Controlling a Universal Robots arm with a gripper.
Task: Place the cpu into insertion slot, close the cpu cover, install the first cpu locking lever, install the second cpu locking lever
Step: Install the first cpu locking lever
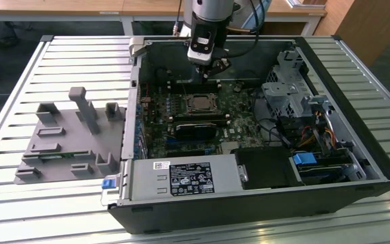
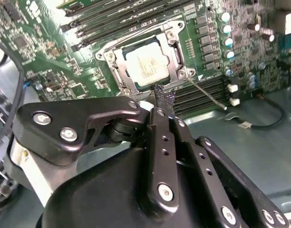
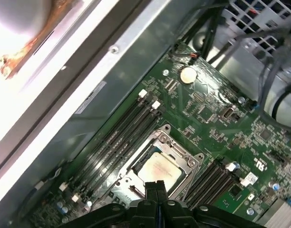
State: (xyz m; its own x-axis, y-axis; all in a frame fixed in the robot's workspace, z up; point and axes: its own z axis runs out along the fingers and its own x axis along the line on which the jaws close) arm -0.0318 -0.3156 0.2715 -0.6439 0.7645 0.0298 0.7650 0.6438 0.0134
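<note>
Cpu point(image 1: 198, 103) sits in the insertion slot point(image 2: 116, 71) at the middle of the exterior view, inside the open computer case point(image 1: 249, 213) on the slatted tabletop point(image 1: 79, 56), cpu cover point(image 2: 176, 57) lying flat around it. Tool point(image 2: 163, 100) hovers near the cover's edge, pinched together, gripping nothing

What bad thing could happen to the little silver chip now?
The shut black jaws sit close beside the flat silver-grey square cpu, under its silvery metal frame cover. A slip might scrape the green circuit board. The thin silvery lever juts out, seemingly unlatched, so the cover might lift.
</note>
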